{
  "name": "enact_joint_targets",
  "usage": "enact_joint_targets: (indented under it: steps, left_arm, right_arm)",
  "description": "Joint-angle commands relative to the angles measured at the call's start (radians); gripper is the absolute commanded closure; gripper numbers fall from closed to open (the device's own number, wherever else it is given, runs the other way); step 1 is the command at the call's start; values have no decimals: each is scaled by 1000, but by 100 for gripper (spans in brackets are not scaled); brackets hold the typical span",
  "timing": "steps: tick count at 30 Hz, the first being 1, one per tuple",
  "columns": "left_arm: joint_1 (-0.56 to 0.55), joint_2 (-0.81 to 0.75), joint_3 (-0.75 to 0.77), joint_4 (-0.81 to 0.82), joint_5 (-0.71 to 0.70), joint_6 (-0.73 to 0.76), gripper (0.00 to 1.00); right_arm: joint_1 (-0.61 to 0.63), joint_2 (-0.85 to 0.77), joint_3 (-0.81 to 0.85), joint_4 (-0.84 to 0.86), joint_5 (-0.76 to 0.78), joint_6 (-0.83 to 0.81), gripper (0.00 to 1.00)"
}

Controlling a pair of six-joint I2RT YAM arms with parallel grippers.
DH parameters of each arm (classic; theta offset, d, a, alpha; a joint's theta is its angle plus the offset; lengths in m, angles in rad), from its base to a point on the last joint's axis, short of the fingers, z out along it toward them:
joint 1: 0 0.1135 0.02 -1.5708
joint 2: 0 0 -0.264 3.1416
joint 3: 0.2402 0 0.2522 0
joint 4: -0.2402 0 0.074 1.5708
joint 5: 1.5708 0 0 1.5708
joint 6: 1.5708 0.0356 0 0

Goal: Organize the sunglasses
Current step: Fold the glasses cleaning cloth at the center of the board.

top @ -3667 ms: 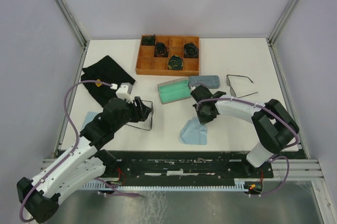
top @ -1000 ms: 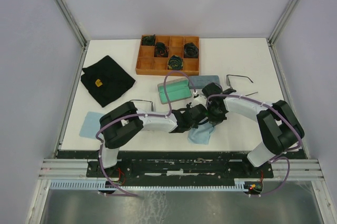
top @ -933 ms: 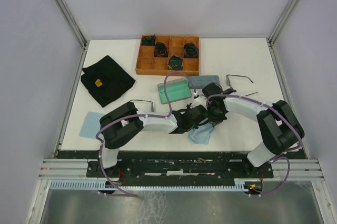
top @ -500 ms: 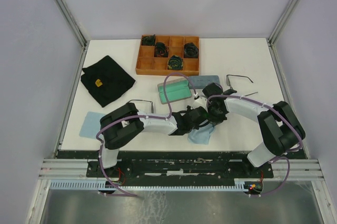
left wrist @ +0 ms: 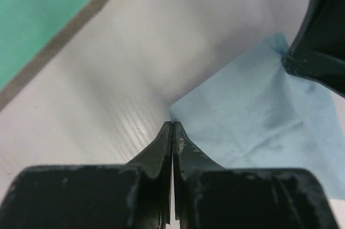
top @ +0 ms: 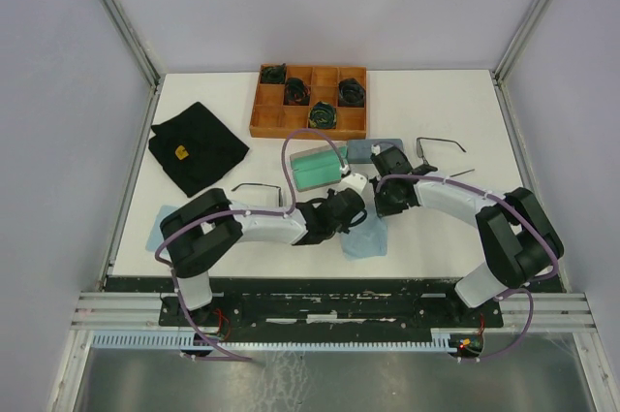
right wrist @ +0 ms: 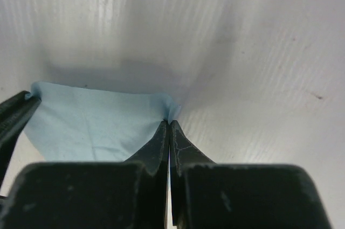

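- The only label is a small yellow tag on a black cloth, well to the left of the left gripper. Its print is too small to read.
- The left arm lies low over the table, folded sharply at the elbow above its base. Its forearm stretches rightward toward the right gripper.
- The left gripper is clamped on one corner of a blue wipe, its fingers pressed flat together.
- The right arm bends at the elbow above its base and reaches leftward, also low.
- The right gripper pinches another corner of the same wipe, and the fabric rises into its closed tips.
- The two grippers sit near each other. The wipe spreads between them and out toward the near edge.
- One pair of sunglasses lies on the table to the left of the left gripper, just behind that forearm, and nothing grips it.
- The second pair lies to the right of and behind the right gripper, arms unfolded, apart from it.
- An open case with a green lining sits just behind the left gripper.
- A closed grey case sits just behind the right gripper.
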Motion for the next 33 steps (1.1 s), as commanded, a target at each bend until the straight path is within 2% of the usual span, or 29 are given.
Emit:
enact_joint_targets:
  steps: [1,7,17,25,33]
  left_arm:
    - [49,-74,-12,73,17,85,97]
    - [114,-79,-2,112,89,146,97]
    - [161,-79,-2,156,109,252,97]
    - [165,-136,-96,276,196,340,97]
    - [165,-191,-213,391,261,400,97]
  right_arm:
    - [-3,-8,52,72,-22,-58,100]
    - [-2,6,67,109,-34,-100,100]
    - [-3,15,82,163,-24,-169,100]
    - [-2,-31,12,258,-47,-179,98]
    - [-3,-38,-12,262,-65,-181,98]
